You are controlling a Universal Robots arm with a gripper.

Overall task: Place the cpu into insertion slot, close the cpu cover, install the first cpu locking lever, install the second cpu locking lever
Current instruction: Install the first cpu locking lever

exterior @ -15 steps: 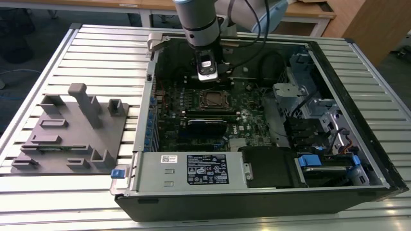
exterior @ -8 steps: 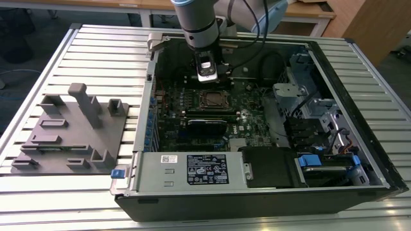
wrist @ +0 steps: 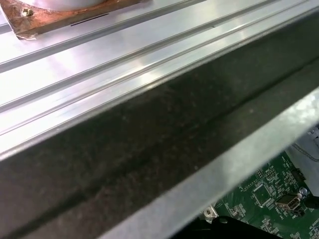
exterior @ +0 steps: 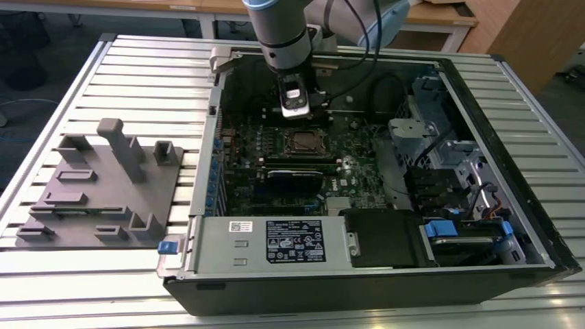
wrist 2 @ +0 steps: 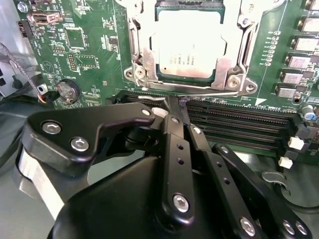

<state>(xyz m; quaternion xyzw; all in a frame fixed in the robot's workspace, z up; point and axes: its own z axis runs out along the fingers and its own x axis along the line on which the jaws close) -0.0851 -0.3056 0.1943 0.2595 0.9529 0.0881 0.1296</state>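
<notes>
**Chip seated, frame down over it**

In the second wrist view I see the cpu [wrist 2: 188, 47] lying in the insertion slot [wrist 2: 220, 75], the cpu cover [wrist 2: 143, 59] flat around it. My gripper [wrist 2: 174, 105] hangs just short of the socket — fingers pressed together, nothing between them. In the exterior view the gripper [exterior: 294, 113] sits inside the computer case [exterior: 366, 291], above the green board [exterior: 361, 161].

The arm [exterior: 279, 34] reaches in at a slant from the back, wrist tilted a little off straight down. In the second wrist view, the gripper [wrist 2: 177, 110] has its black fingers [wrist 2: 172, 130] pressed together at the tips, holding nothing.
</notes>
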